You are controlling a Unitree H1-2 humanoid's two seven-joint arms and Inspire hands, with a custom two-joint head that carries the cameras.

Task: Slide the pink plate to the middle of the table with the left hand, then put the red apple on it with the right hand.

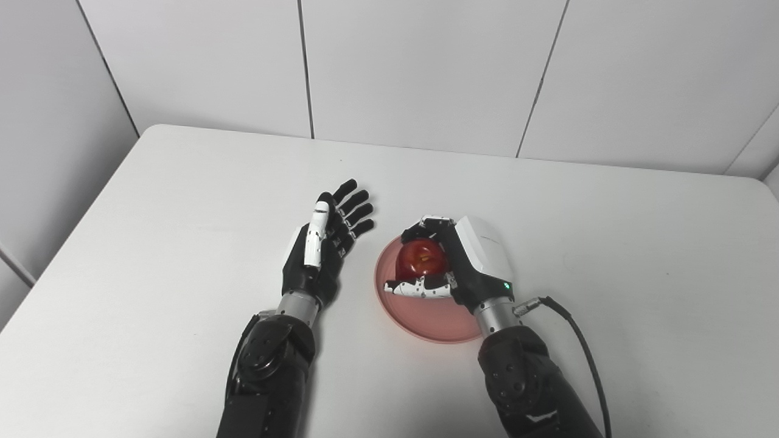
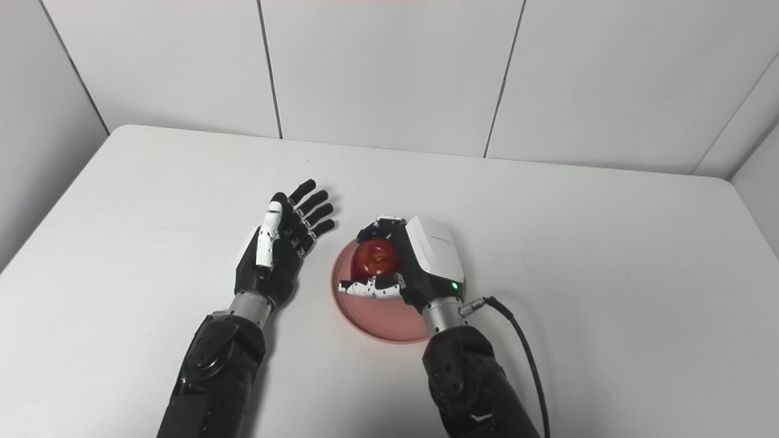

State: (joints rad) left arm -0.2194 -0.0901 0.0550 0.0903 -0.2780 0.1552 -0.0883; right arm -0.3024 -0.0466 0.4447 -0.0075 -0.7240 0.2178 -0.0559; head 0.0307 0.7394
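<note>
The pink plate (image 1: 420,316) lies near the middle of the white table, partly covered by my right hand (image 1: 462,261). That hand is curled around the red apple (image 1: 420,257), which sits over the plate's far half; whether the apple rests on the plate I cannot tell. My left hand (image 1: 325,243) lies just left of the plate with its fingers stretched out and spread, palm turned toward the plate, holding nothing and not touching the plate.
The white table (image 1: 182,201) has rounded far corners and ends against a white panelled wall (image 1: 426,67). A black cable (image 1: 578,340) runs from my right wrist toward the front edge.
</note>
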